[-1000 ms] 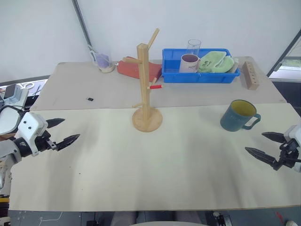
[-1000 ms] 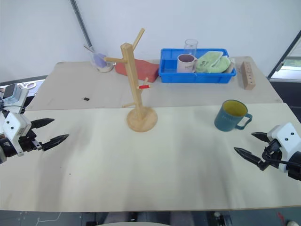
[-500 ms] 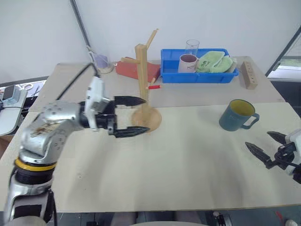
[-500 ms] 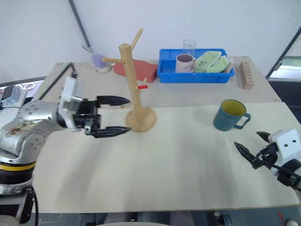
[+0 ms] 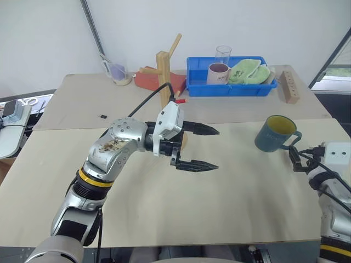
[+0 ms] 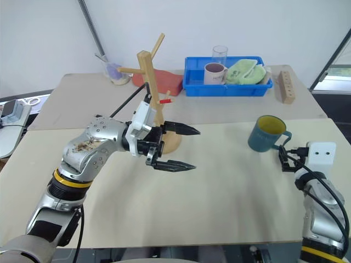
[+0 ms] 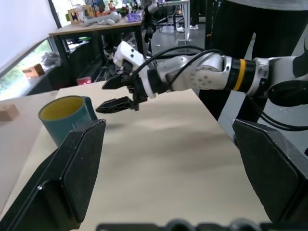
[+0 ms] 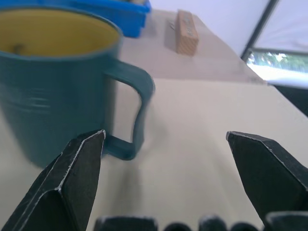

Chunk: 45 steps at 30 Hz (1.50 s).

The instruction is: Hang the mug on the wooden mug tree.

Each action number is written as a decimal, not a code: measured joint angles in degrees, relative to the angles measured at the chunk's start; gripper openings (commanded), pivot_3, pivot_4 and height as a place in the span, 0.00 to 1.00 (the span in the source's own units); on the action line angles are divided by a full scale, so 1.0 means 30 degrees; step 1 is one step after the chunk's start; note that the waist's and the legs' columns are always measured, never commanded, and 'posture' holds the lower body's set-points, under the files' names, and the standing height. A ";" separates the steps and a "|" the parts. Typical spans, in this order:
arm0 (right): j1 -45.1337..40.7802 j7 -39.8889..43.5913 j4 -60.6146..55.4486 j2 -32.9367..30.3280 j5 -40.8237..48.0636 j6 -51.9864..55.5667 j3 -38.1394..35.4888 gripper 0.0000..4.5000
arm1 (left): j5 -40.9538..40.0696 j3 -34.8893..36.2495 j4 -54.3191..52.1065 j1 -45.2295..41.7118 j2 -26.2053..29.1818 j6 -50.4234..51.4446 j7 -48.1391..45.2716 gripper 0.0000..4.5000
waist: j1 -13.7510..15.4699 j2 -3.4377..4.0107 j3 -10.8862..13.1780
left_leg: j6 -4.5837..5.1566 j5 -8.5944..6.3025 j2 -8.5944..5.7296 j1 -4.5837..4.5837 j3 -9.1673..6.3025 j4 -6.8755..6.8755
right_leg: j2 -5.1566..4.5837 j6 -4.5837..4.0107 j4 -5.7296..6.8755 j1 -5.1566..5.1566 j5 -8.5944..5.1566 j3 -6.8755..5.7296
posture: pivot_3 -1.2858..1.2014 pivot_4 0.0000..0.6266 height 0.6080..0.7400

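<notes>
Nothing hung yet: your mug [image 5: 277,133] stands on the table, well right of the mug tree [image 5: 165,71]; right gripper [image 5: 297,159] spread beside its handle, left gripper [image 5: 200,148] spread, empty.

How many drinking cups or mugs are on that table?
3: a teal-blue ceramic mug on the near table at right, a white mug and a clear glass in the blue bin. Others may be hidden.

Both pincers spread wide, nothing held.
Left pincer [image 5: 200,147] level, arm reaching across toward the right; right pincer [image 7: 114,94] level, fingers apart, pointing forward.
</notes>
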 measured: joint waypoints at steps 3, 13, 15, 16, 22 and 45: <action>-0.0509 -0.0386 0.1125 0.0008 -0.0009 -0.0264 0.0039 0.99 | 0.0212 -0.0020 0.0015 -0.0076 -0.0272 -0.0194 -0.0032 1.00 | 0.0001 0.0017 -0.0010 | 0.0010 0.0005 0.0002 0.0006 -0.0031 -0.0001 | 0.0028 0.0044 -0.0007 0.0107 0.0023 0.0001 | 0.52 0.24 0.93; -0.1751 -0.0403 0.3560 -0.0057 0.0155 -0.0999 0.0380 0.99 | 0.0403 -0.0016 0.0014 -0.0196 -0.0558 -0.0204 0.0018 1.00 | -0.0191 0.0022 -0.0012 | 0.0014 0.0005 0.0001 0.0031 -0.0047 0.0009 | 0.0035 -0.0006 -0.0020 0.0165 -0.0007 0.0000 | 0.52 0.24 0.93; -0.2053 -0.0357 0.4053 -0.0143 0.0161 -0.1183 0.0419 0.99 | 0.0409 -0.0018 0.0012 -0.0198 -0.0643 -0.0202 0.0047 1.00 | -0.0214 0.0022 -0.0012 | 0.0015 0.0005 0.0001 0.0031 -0.0048 0.0010 | 0.0037 -0.0006 -0.0019 0.0175 -0.0006 -0.0001 | 0.52 0.24 0.93; -0.2302 -0.0374 0.4403 -0.0165 0.0159 -0.1303 0.0426 0.99 | 0.0447 -0.0018 0.0011 -0.0198 -0.0656 -0.0202 0.0061 1.00 | -0.0228 0.0022 -0.0012 | 0.0015 0.0005 0.0001 0.0031 -0.0050 0.0009 | 0.0040 -0.0005 -0.0019 0.0176 -0.0006 0.0001 | 0.52 0.24 0.93; -0.3617 -0.0428 0.5940 -0.0184 0.0176 -0.1528 0.0722 0.99 | 0.0694 -0.0027 0.0011 -0.0351 -0.0999 -0.0185 0.0125 1.00 | -0.0246 0.0023 -0.0011 | 0.0019 0.0007 0.0002 0.0029 -0.0070 0.0009 | 0.0063 0.0004 -0.0017 0.0185 -0.0001 0.0008 | 0.52 0.24 0.93; -0.1970 0.3008 0.0927 -0.3868 -0.0665 -0.1288 0.4087 0.01 | 0.0601 0.1448 -0.0357 -0.0089 0.0118 0.0935 0.1722 1.00 | -0.0360 0.0070 -0.0007 | 0.0022 0.0009 0.0006 0.0030 -0.0088 0.0005 | 0.0089 0.0005 -0.0016 0.0157 -0.0002 0.0040 | 0.52 0.24 0.93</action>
